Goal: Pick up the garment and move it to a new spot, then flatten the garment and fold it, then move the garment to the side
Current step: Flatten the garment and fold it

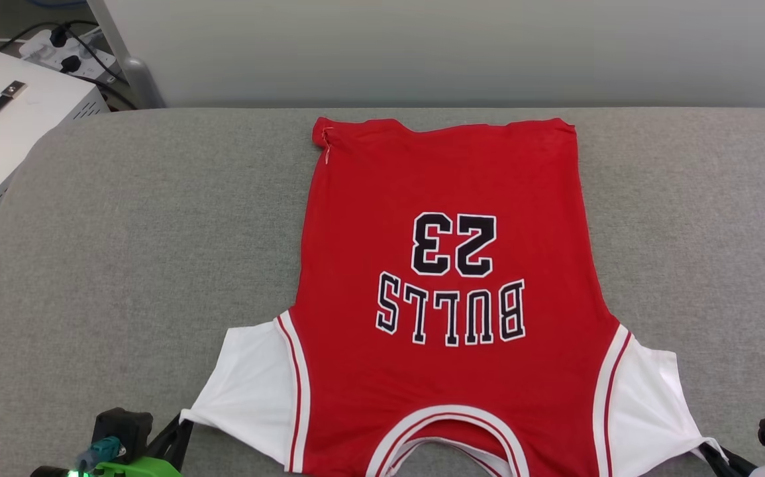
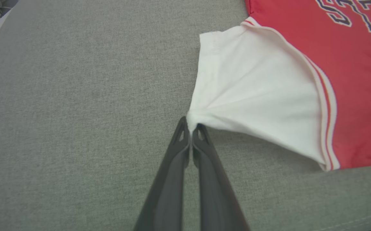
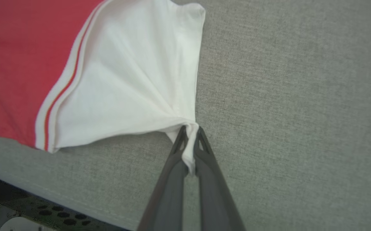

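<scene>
At the bottom edge of the head view, the collar of the garment (image 1: 448, 265) is cut off. It lies flat mid-frame on the grey pad (image 1: 124, 232), print upside down. The left gripper (image 2: 190, 126) is clamped on the lower-left white sleeve tip and the right gripper (image 3: 190, 131) on the lower-right one, both pulling outward.

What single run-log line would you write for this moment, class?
step: flattening | garment: spread number-up on grey cushion | left gripper: shut on white sleeve corner | right gripper: shut on other sleeve corner

Head view: garment (image 1: 448, 265) collar (image 1: 448, 414) cut off by btm edge. L wrist view: lettering (image 2: 336, 14) cut at top, blurred.
</scene>
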{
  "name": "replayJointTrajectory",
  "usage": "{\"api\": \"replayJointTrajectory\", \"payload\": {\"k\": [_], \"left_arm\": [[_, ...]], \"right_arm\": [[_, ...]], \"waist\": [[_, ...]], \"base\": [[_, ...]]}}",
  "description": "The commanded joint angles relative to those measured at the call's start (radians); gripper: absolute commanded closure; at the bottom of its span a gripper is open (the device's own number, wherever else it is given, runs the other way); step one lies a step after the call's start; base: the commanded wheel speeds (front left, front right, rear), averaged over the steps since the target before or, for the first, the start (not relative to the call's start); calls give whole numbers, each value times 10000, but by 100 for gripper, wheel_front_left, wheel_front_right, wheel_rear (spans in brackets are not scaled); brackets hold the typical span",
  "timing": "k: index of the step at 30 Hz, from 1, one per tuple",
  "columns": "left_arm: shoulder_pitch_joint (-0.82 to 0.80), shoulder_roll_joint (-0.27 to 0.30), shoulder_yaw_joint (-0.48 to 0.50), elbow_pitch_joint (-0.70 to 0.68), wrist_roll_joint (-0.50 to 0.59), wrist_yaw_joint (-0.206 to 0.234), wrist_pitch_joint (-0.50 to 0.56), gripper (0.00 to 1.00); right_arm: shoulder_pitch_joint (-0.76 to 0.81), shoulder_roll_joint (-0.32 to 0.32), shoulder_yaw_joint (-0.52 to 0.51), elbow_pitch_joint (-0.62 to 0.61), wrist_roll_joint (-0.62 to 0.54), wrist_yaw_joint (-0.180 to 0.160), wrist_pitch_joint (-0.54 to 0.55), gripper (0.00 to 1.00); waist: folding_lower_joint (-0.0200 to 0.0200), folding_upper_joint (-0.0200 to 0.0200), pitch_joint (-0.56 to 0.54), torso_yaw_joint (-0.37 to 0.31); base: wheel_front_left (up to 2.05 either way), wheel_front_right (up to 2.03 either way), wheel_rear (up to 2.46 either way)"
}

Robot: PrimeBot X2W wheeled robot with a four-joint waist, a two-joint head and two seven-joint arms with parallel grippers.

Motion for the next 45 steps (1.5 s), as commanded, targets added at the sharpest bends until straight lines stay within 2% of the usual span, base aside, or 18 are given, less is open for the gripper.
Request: {"api": "replayJointTrajectory", "payload": {"k": [1, 2, 3, 4, 5, 12, 16, 20, 24, 31, 37, 38, 42, 45], "left_arm": [[88, 86, 49, -45, -56, 116, -56, 100], [52, 75, 43, -96, -23, 141, -50, 100], [-3, 61, 45, -161, 22, 171, -49, 100], [-44, 54, 41, -209, 59, 197, -43, 100], [-111, 49, 30, -282, 136, 231, -39, 100], [-643, -157, 108, -897, 662, 532, -44, 100], [-995, -249, 220, -1423, 1070, 785, -48, 100], [-1410, -319, 293, -1878, 1503, 962, -51, 100], [-1813, -482, 368, -2261, 1872, 1017, -53, 100], [-2406, -883, 447, -2533, 2493, 938, -56, 100], [-2723, -1244, 681, -2641, 2948, 817, -57, 100], [-2826, -1424, 814, -2694, 3166, 721, -57, 100], [-2935, -1654, 975, -2729, 3418, 567, -58, 100], [-3015, -1821, 1079, -2686, 3580, 423, -58, 100]], "right_arm": [[175, 96, -206, -153, -83, -9, 207, 100], [225, 157, -314, -254, -120, -9, 314, 100], [260, 223, -438, -379, -179, -9, 432, 85], [271, 263, -529, -474, -223, -9, 527, 47], [264, 275, -640, -622, -302, -9, 633, 0], [-412, -46, -1964, -1975, -506, -9, 1129, 0], [-1544, -463, -3147, -2692, -542, -9, 1386, 0], [-3205, -776, -3718, -3081, -288, -9, 1929, 0], [-5305, -1130, -3590, -3014, -94, -9, 2899, 0], [-9020, -1716, -2276, -1771, 352, -9, 5468, 0], [-11449, -1467, -1442, -37, 388, -9, 8107, 0], [-12247, -1395, -1216, 635, 255, -9, 9322, 0], [-12875, -1319, -992, 1176, -30, -9, 10185, 0], [-13004, -1294, -945, 1548, -203, -9, 10433, 0]], "waist": [[1, 44, 82, 58], [1, 44, 117, 88], [1, 44, 152, 121], [1, 44, 177, 143], [1, 44, 225, 175], [1, 44, 660, 466], [1, 44, 1191, 766], [1, 44, 1887, 1145], [1, 44, 2693, 1547], [1, 44, 3934, 2201], [1, 44, 4748, 2643], [1, 44, 5154, 2849], [1, 44, 5622, 3066], [1, 44, 5897, 3204]], "base": [[0, 0, 0], [0, 0, 0], [0, 0, 0], [0, 0, 0], [0, 0, 0], [0, 0, 0], [0, 0, 0], [0, 0, 0], [0, 0, 0], [0, 0, 0], [0, 0, 0], [0, 0, 0], [0, 0, 0], [0, 0, 0]]}}
